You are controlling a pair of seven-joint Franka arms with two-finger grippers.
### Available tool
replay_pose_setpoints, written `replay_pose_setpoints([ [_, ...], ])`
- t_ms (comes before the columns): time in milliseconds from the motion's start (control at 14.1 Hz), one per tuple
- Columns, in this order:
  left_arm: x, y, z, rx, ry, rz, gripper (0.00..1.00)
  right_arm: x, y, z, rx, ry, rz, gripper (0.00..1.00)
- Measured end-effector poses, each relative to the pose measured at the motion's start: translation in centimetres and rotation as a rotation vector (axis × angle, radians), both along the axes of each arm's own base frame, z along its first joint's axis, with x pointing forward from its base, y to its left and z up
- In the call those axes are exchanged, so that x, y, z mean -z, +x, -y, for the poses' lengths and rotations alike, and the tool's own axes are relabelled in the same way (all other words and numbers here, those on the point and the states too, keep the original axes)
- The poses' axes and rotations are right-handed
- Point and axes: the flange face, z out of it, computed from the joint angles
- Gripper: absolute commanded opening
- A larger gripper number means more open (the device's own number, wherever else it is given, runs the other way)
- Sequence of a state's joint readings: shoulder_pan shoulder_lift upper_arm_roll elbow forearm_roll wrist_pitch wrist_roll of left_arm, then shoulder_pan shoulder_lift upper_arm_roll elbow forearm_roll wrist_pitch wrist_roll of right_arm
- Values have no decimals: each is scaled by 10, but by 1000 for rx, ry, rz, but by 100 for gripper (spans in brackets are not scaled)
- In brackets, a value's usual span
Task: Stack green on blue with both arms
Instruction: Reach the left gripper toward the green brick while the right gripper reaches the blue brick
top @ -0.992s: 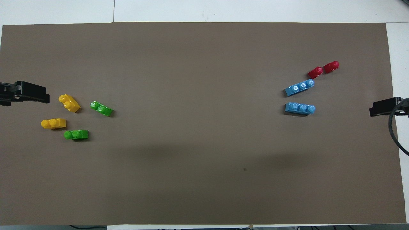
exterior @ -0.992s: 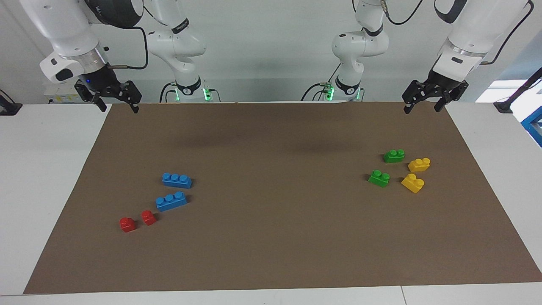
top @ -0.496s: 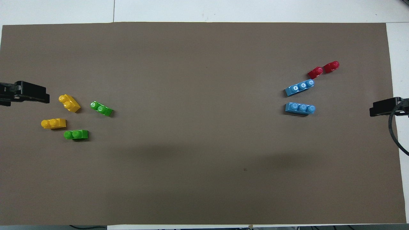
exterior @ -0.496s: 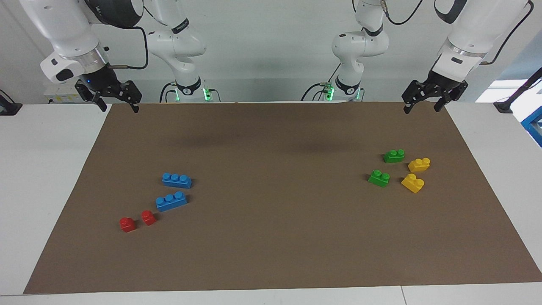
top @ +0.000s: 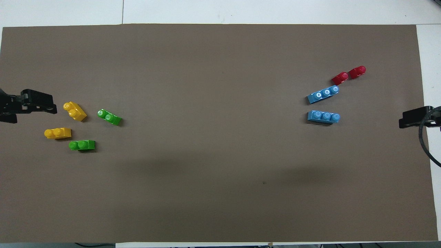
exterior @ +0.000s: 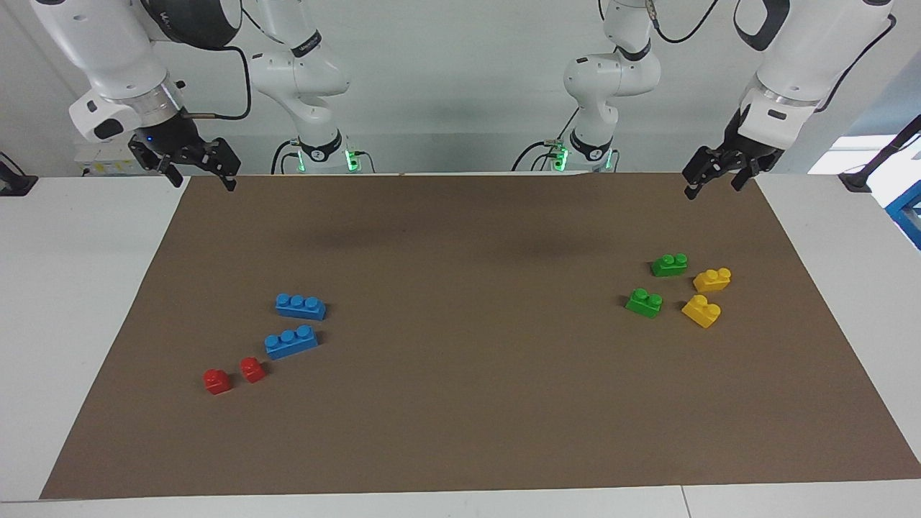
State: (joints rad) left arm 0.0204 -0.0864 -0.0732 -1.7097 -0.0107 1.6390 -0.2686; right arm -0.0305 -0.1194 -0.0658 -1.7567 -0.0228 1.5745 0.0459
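Bricks lie flat, studs up: two green bricks point(exterior: 669, 265) point(exterior: 644, 303) beside yellow bricks point(exterior: 712, 279) toward the left arm's end, long axes skewed; two blue bricks point(exterior: 301, 306) point(exterior: 291, 342) by red bricks point(exterior: 216, 380). Left pincer point(exterior: 712, 181) and right pincer point(exterior: 198, 175) hang spread over the desk point(exterior: 72, 288).

Pale wall point(exterior: 460, 86); white table point(exterior: 72, 288)

Two green bricks point(top: 109, 117) point(top: 82, 145) lie on the brown mat point(top: 213, 193) toward the left arm's end, beside two yellow bricks point(top: 74, 111) point(top: 57, 133). Toward the right arm's end lie two blue bricks point(top: 323, 117) point(top: 322, 94), with two red bricks point(top: 348, 74) farther from the robots. The left gripper point(top: 27, 105) shows over the mat's edge near the yellow bricks; the right gripper point(top: 415, 117) shows at the mat's other edge.
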Motion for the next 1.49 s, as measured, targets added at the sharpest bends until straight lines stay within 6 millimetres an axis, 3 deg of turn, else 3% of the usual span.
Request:
replay_pose_setpoints([
  [425, 23, -11, 0, -203, -3, 25, 100, 47, 27, 22, 332, 65, -35, 97],
  [709, 52, -7, 1, -334, -12, 51, 100, 81, 47, 30, 601, 146, -75, 95],
  [921, 71, -7, 4, -454, -17, 50, 100, 95, 62, 36, 781, 221, -109, 93],
  [1134, 86, -10, 4, -576, -18, 38, 100, 110, 82, 44, 915, 263, -142, 90],
  [1488, 110, -14, 1, -619, -7, 2, 100, 154, 107, 51, 1026, 270, -155, 90],
])
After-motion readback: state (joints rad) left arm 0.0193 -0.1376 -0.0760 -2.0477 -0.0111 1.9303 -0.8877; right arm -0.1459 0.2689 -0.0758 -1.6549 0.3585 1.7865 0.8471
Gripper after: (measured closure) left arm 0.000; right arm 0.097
